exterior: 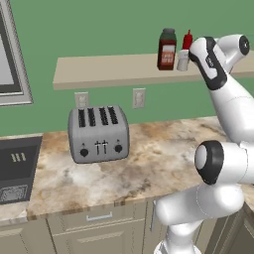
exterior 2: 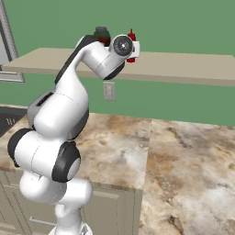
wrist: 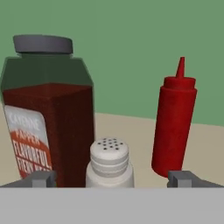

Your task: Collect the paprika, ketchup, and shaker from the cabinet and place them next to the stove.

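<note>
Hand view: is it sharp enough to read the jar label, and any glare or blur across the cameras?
Hand view: paprika label lettering is soft and cut off at the frame edge, shaker holes crisp, no glare on the ketchup. Left base view: flat even light, faint shadow under the toaster. Right base view: no motion blur.

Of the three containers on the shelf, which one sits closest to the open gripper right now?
The shaker: the short pale one with a perforated top, centred between the fingertips. The paprika and the ketchup stand farther back.
</note>
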{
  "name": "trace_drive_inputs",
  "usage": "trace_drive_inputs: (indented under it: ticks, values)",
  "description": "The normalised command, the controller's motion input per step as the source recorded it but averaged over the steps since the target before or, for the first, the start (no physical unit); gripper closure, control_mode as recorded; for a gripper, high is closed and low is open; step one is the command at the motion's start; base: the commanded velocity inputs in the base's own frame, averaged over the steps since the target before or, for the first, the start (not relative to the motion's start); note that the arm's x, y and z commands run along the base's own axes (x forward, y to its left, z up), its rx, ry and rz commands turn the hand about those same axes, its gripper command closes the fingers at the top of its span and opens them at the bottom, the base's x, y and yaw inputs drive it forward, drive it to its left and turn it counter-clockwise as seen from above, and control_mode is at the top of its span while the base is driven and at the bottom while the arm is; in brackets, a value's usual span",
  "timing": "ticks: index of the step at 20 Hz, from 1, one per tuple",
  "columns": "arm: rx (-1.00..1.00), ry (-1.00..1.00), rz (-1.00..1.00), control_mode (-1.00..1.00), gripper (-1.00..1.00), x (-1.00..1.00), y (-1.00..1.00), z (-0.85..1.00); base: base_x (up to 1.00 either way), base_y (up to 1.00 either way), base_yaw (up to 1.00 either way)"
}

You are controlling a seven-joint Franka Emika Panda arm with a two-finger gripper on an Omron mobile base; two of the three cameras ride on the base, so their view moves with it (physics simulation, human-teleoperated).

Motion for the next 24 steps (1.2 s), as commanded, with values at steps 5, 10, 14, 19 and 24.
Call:
trace_drive_inputs:
  ticks: [5,10,14,19,24]
  values:
    - [-0.01,0.01,0.04,-1.00,-1.00,0.02,0.00,-0.09,0.00,0.00,0.00]
    - [0.00,0.03,0.03,-1.00,-1.00,0.11,0.00,-0.07,0.00,0.00,0.00]
    - [-0.02,0.05,0.02,-1.00,-1.00,0.10,0.00,-0.10,0.00,0.00,0.00]
    - [-0.03,0.05,0.02,-1.00,-1.00,0.05,0.00,-0.11,0.00,0.00,0.00]
    - [-0.06,0.08,0.01,-1.00,1.00,0.06,0.09,-0.15,0.00,0.00,0.00]
